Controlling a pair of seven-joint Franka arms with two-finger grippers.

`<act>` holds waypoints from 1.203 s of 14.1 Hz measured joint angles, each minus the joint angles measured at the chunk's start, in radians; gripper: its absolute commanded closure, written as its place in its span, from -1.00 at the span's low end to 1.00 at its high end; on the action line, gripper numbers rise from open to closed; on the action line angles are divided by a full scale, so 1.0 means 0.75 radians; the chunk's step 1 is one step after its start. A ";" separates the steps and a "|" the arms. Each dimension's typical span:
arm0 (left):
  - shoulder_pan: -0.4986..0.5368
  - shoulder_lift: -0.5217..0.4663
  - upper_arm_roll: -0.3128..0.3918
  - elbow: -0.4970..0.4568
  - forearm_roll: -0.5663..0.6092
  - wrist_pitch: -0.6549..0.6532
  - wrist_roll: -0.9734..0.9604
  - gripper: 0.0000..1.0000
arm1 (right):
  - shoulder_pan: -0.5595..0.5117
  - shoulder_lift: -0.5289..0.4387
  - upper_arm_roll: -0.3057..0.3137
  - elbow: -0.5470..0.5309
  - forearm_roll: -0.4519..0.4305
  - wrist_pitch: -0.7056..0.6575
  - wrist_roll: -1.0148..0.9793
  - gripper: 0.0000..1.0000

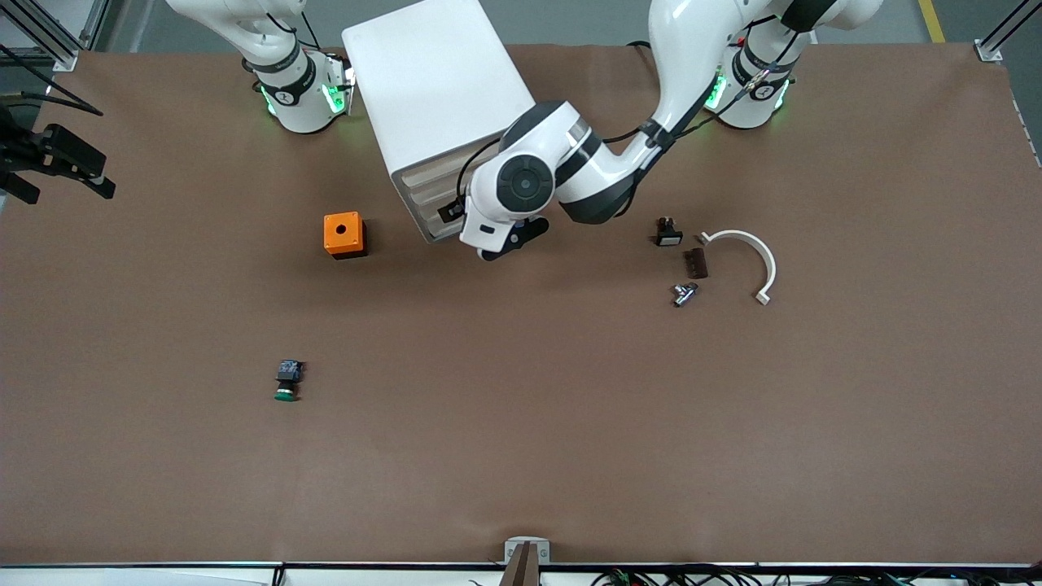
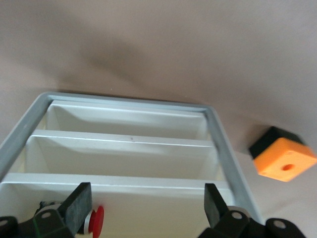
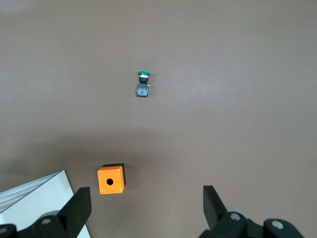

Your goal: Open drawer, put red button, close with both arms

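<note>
Glossy white jointed arms (image 1: 619, 163), black joint bands, green-lit bases, thin black cables, black hands

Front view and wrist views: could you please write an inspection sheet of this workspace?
Surface: brown table cover.
Job's things: tall white drawer cabinet; red-capped push-button seen inside one tray.
Clutter: orange box with a hole, green-capped push-button, white curved strip, small metal fitting.
End effectors: left end effector open at the cabinet's trays; right end effector open above the table near the orange box.
Cables: black cable along the left arm.
Surroundings: metal frame post.
</note>
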 measured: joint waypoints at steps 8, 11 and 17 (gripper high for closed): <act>0.207 -0.255 0.009 0.007 0.076 -0.215 0.055 -0.99 | -0.001 -0.003 -0.006 -0.030 0.002 -0.022 -0.012 -1.00; 0.323 -0.371 0.011 0.012 0.077 -0.364 0.199 -0.99 | -0.001 -0.005 -0.005 -0.031 0.004 -0.026 0.014 -1.00; 0.569 -0.576 0.015 0.012 0.178 -0.765 0.633 -0.99 | 0.000 -0.007 0.005 -0.031 0.007 -0.027 0.059 -1.00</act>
